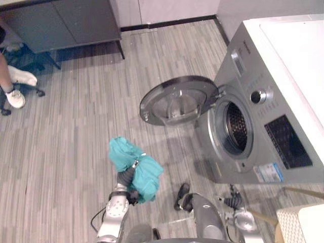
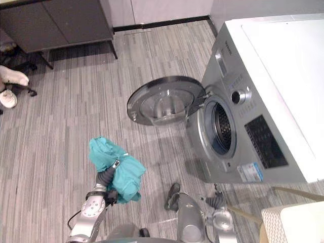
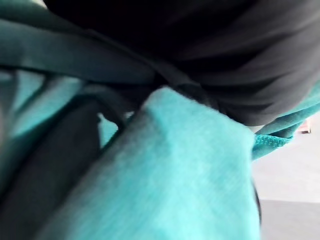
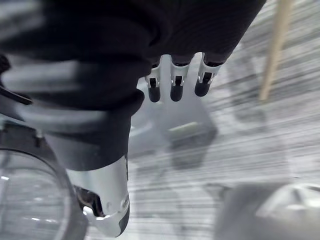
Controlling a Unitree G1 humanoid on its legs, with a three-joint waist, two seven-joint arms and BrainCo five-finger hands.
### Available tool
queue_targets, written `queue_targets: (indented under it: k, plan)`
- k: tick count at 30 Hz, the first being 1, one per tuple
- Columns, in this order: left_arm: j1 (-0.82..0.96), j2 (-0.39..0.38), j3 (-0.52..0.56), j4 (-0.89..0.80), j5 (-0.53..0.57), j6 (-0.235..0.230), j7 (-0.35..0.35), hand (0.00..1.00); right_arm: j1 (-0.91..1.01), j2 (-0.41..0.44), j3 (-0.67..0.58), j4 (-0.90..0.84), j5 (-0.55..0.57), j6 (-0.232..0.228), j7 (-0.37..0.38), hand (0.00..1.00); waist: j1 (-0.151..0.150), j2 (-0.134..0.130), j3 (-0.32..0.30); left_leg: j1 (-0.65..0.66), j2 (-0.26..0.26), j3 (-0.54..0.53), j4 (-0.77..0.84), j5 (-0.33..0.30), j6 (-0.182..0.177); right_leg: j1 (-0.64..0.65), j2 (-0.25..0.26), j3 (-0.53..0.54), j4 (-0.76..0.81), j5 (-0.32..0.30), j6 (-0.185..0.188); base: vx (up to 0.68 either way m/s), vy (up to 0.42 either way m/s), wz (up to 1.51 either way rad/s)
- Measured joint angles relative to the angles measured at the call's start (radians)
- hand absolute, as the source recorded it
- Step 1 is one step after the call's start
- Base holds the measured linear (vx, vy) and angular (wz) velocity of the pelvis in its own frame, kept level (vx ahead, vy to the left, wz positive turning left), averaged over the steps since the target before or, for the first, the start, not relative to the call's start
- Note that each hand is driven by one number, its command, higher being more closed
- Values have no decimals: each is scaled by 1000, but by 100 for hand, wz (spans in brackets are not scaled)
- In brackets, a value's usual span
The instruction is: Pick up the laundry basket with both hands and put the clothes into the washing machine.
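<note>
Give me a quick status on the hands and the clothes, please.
Left hand shut on teal garment, held above floor, short of washing machine. Right hand low, holding nothing. Door wide open.

Grey striped plank floor all round. Way out past the left robot hand there's a dark grey cabinet on thin legs, pale wall with black skirting beside it.

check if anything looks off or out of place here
Nothing is spilled or damaged. One oddity: a teal cloth sits bunched over the left hand, above the floor and apart from the washing machine, whose door stands open.
</note>
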State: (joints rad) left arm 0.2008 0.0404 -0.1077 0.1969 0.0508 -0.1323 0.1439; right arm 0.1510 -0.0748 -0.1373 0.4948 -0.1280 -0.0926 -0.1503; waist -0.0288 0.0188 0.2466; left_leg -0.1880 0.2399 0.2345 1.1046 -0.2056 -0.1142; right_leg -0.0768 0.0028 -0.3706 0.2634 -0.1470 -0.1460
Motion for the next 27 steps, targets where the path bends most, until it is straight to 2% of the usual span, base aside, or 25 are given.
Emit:
queue_targets:
  k: [2, 3, 4, 5, 6, 7, 8, 9, 10, 13, 16, 17, 18, 19, 20, 21, 23, 24, 25, 27]
  plan:
    - [-6, -4, -9, -20, 0, -4, -12, 100, -2, 7, -1, -16, 0, -12, -2, 0, 18, -16, -3, -92, 5, 10, -42, -39, 63, 42, -7, 89, -44, 1, 1, 518, 137, -123]
    - [-3, -7, -8, -28, 0, -4, -12, 100, -8, 9, 1, -3, 0, -12, -2, 0, 40, -18, -1, -131, 0, -2, -137, -60, 98, 54, -12, 159, -47, 0, 2, 323, 174, -136]
    - [-5, -7, -8, -28, 0, -4, -12, 100, -9, 12, 2, 5, 0, -10, -2, 0, 47, -19, -1, -148, -11, -25, -198, -64, 102, 60, -17, 189, -46, -4, 9, 293, 243, -150]
    - [-5, -4, -7, -27, 0, -4, -11, 100, -23, 16, 8, 31, -1, -9, -3, 0, 48, -25, 6, -171, -54, -110, -338, -61, 99, 74, -38, 240, -35, -24, 51, 350, 354, -111]
    - [-3, -5, -7, -26, 1, -4, -11, 100, -31, 16, 14, 42, -1, -6, -3, 0, 50, -26, 8, -172, -76, -162, -423, -54, 87, 73, -50, 270, -16, -41, 80, 416, 486, -155]
    - [4, -18, -8, -24, 1, -4, -10, 100, -32, -2, 18, 49, -1, -7, -3, 0, 54, 1, 12, -132, -100, -297, -664, 16, 41, 58, -49, 331, 30, -85, 151, 380, 545, -183]
    - [2, -24, -6, 2, 1, -7, -9, 100, -55, 2, 26, 85, -6, -6, -4, 0, 70, 13, 24, -96, -93, -333, -735, 119, -14, 57, -45, 401, 65, -141, 214, 280, 457, -181]
    - [-18, -11, -4, 30, 2, 3, -8, 100, -57, 16, 33, 93, -10, 4, -4, 0, 69, -11, 20, -81, -103, -315, -730, 110, -22, 45, -64, 423, 63, -135, 219, 245, 365, -139]
    - [-23, 5, -4, 31, 2, 8, -7, 100, -51, 30, 44, 89, -13, 4, -3, 0, 63, -27, 14, -78, -132, -317, -706, 83, 9, 43, -88, 443, 46, -127, 231, 211, 252, -84]
    - [-2, 4, -8, 8, 2, 7, -8, 100, -43, 29, 57, 72, -13, 2, -3, 0, 62, -35, 11, -71, -130, -232, -638, 36, 38, 43, -108, 526, 11, -80, 256, 160, 224, -97]
    - [40, 3, -8, -29, 1, 6, -9, 100, -35, 26, 60, 70, -13, -11, -4, 0, 62, -42, 5, -1, -103, -98, -660, -19, 54, 13, -107, 619, -1, -43, 274, 71, 174, -135]
    - [38, 8, -7, -29, 2, 6, -9, 100, -37, 25, 60, 74, -13, -12, -5, 0, 63, -43, 5, 6, -96, -64, -674, -33, 58, -13, -107, 621, -1, -33, 289, -6, 139, -178]
    - [30, 17, -1, -27, 2, 7, -8, 100, -58, 21, 64, 115, -13, -10, -12, 0, 59, -45, 2, 11, -74, 11, -700, -32, 58, -72, -108, 554, -3, 15, 288, -26, 70, -157]
    - [28, 20, 4, -27, 2, 7, -8, 100, -68, 19, 68, 135, -13, -7, -16, 0, 53, -45, 2, 18, -62, 40, -711, -32, 58, -85, -110, 494, -10, 34, 272, -58, 6, -155]
    - [23, 23, 17, -27, 1, 8, -8, 100, -82, 12, 78, 161, -13, -5, -23, 0, 43, -42, 3, 29, -39, 86, -724, -31, 60, -88, -124, 371, -15, 42, 250, -47, -33, -132]
    - [15, 22, 34, -25, 1, 12, -7, 100, -86, 2, 85, 183, -13, -2, -23, 0, 43, -43, 3, 58, -30, 147, -737, -32, 60, -98, -161, 187, -2, 26, 214, -46, -32, -121]
    - [-3, 24, 41, -26, 2, 13, -4, 100, -83, -21, 88, 216, -13, 2, -23, 0, 33, -26, 4, 90, -16, 198, -747, -37, 53, -92, -208, 39, 7, 48, 184, 14, 2, -89]
    - [-9, 24, 44, -27, 1, 12, -1, 100, -84, -26, 88, 231, -13, 3, -23, 0, 31, -23, 2, 94, -12, 206, -738, -42, 46, -92, -210, 23, 13, 54, 196, 57, -22, -64]
    - [-20, 24, 59, -28, 1, 12, 8, 100, -83, -32, 88, 242, -14, 9, -23, 0, 17, -15, 3, 93, -2, 213, -721, -47, 38, -98, -197, 38, 28, 49, 218, 54, -56, -46]
    - [-24, 20, 75, -28, 2, 12, 12, 100, -81, -34, 88, 245, -18, 13, -24, 0, 11, -10, 5, 93, 21, 222, -689, -50, 34, -107, -186, 49, 48, 34, 228, 69, -134, -39]
